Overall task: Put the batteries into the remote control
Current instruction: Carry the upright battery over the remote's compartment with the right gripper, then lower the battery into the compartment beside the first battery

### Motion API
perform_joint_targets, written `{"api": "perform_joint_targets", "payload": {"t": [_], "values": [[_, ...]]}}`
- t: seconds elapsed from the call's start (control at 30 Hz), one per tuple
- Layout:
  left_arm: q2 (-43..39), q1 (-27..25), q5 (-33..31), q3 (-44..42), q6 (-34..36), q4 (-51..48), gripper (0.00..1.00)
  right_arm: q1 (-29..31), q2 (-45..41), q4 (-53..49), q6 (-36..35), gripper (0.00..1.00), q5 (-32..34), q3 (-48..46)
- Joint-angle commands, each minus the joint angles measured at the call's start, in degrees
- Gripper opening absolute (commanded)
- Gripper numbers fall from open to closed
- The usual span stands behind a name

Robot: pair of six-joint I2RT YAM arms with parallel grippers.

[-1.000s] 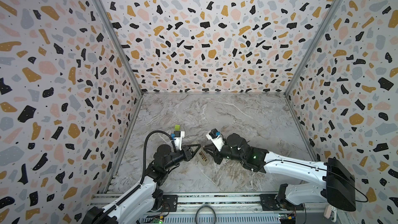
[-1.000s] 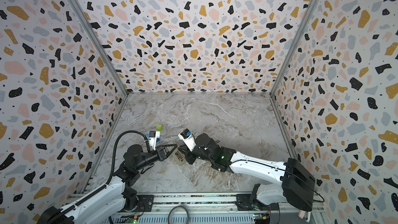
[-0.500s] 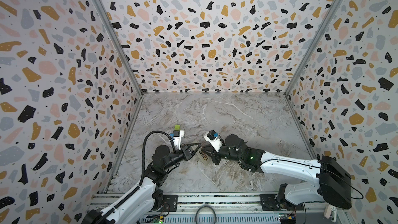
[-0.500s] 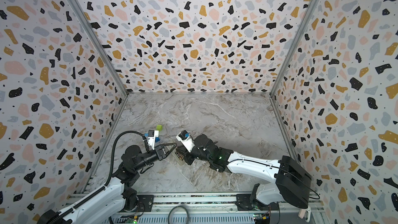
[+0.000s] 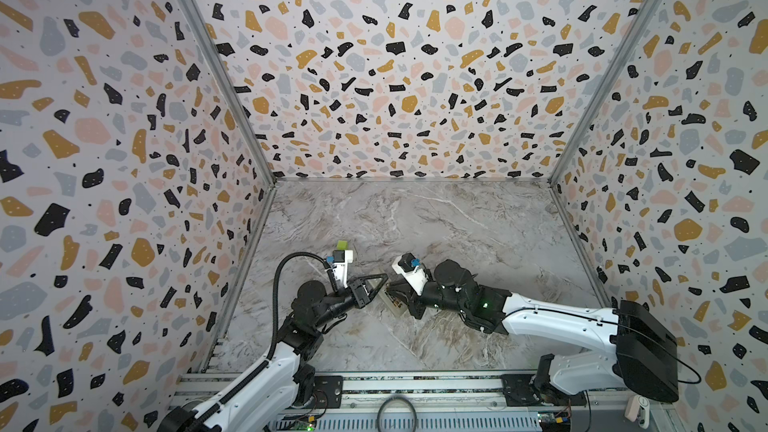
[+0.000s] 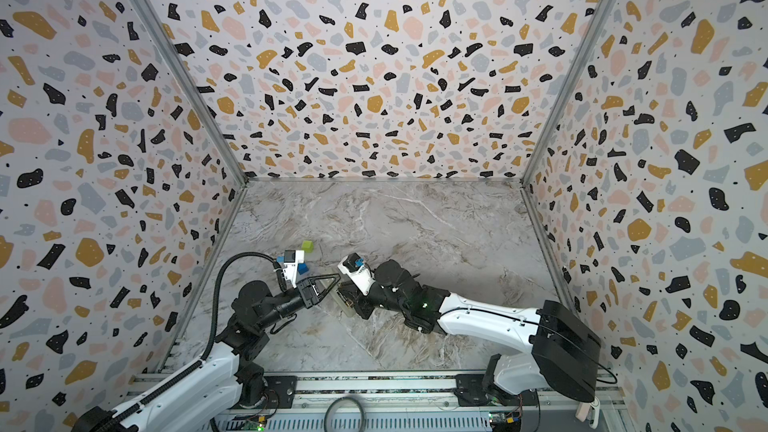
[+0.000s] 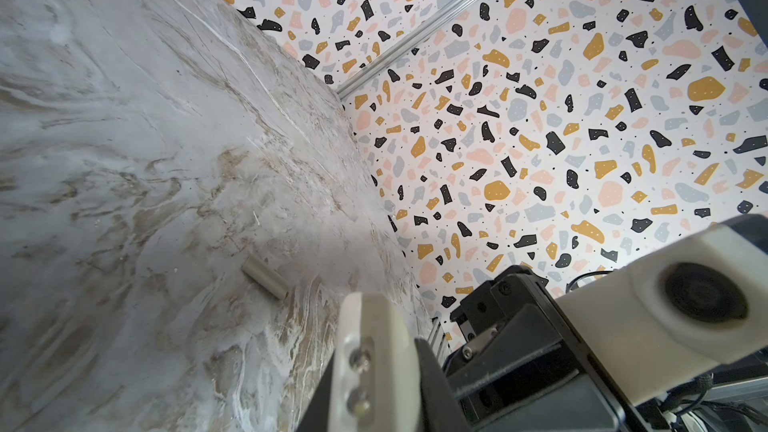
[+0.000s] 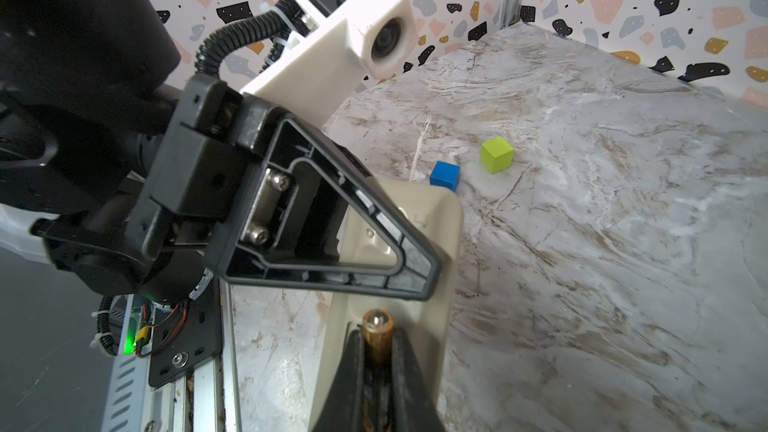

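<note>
The right hand (image 8: 376, 347) has slid a little toward 9 o'clock, so the battery (image 8: 376, 326) it pinches now sits over the remote control (image 8: 428, 218), near 6 o'clock on the table (image 5: 457, 234). It is close to going in, but is not in yet. The left hand (image 5: 379, 281), at the remote's 9 o'clock, is closed on its end. A pale little cylinder (image 7: 266, 282), maybe the other battery, lies alone. No words can be read.

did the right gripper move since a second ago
Yes, slightly. In a top view the right gripper has shifted left, ending nearer below the green cube, which has stayed put.
</note>
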Motion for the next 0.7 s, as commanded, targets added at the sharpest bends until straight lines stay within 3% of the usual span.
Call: {"api": "perform_joint_targets", "payload": {"t": [0.0, 0.43, 0.67], "values": [[-0.88, -0.24, 1.13, 2.41, -0.89, 4.94, 0.0, 0.19, -0.11, 0.24, -1.2, 0.0, 0.73, -0.72], [-1.14, -0.29, 0.97, 2.59, -1.42, 5.82, 0.0, 0.22, -0.45, -0.38, -1.91, 0.0, 1.01, -1.11], [-1.23, -0.26, 0.87, 2.32, -1.59, 6.2, 0.0, 0.2, -0.34, -0.39, -2.11, 0.09, 1.94, -1.37]]}}
